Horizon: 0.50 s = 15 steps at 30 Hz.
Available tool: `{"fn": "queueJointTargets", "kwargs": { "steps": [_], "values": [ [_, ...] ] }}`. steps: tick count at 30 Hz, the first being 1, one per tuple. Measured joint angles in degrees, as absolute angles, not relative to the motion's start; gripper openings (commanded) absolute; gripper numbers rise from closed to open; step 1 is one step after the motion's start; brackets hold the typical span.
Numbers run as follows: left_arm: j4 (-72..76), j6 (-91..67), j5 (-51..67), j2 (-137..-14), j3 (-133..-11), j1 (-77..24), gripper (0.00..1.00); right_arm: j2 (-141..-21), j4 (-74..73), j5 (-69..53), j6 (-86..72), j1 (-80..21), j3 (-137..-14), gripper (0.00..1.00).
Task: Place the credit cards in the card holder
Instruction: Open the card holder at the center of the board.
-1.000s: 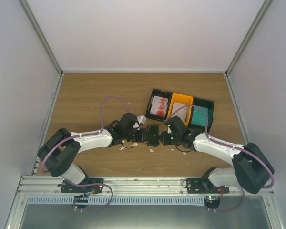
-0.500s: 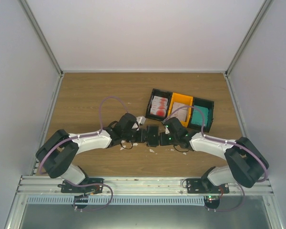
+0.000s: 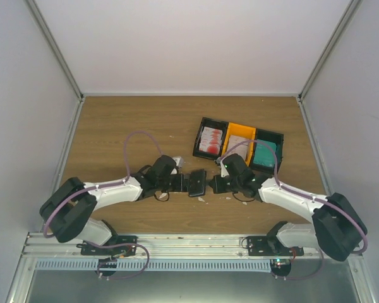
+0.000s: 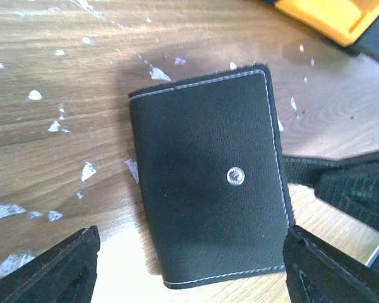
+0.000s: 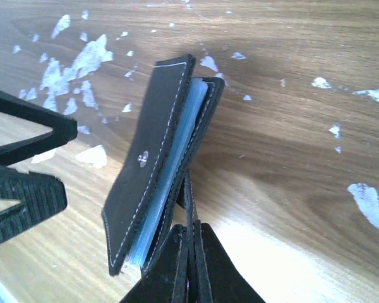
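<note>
A brown wooden table (image 3: 114, 126) fills the middle of the overhead frame. A black-yellow-black row of bins (image 3: 245, 130) sits right of centre. Small white crumbs (image 4: 87, 170) dot the wood.

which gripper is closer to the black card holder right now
Right. The right gripper is shut on the card holder's edge, touching it. The left gripper faces it from the other side, open, its fingers spread wide and clear of it.

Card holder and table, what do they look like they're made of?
The card holder: probably black leather or imitation, matte, with grained surface, white edge stitching, a metal-looking snap. The table: wood or wood-look laminate, slightly glossy, with visible grain.
</note>
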<state>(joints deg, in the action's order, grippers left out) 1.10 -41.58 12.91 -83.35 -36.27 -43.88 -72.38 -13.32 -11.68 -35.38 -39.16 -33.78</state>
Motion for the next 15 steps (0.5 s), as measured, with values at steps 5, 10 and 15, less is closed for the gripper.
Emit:
{"fn": "queueJointTargets", "kwargs": {
  "steps": [5,10,15],
  "values": [
    [0.10,-42.02,9.06,-79.05,-35.68,-43.88,0.86,-70.81,-14.15,-14.85,-35.38,-39.16,-35.14,0.00],
    [-0.23,-42.41,7.94,-77.69,-35.16,-43.88,0.85,-70.87,-14.02,-17.37,-35.38,-39.16,-36.56,0.01],
    [-0.75,-42.44,7.29,-76.97,-34.94,-43.66,0.82,-71.94,-13.06,-19.59,-35.33,-39.16,-37.80,0.00]
  ]
}}
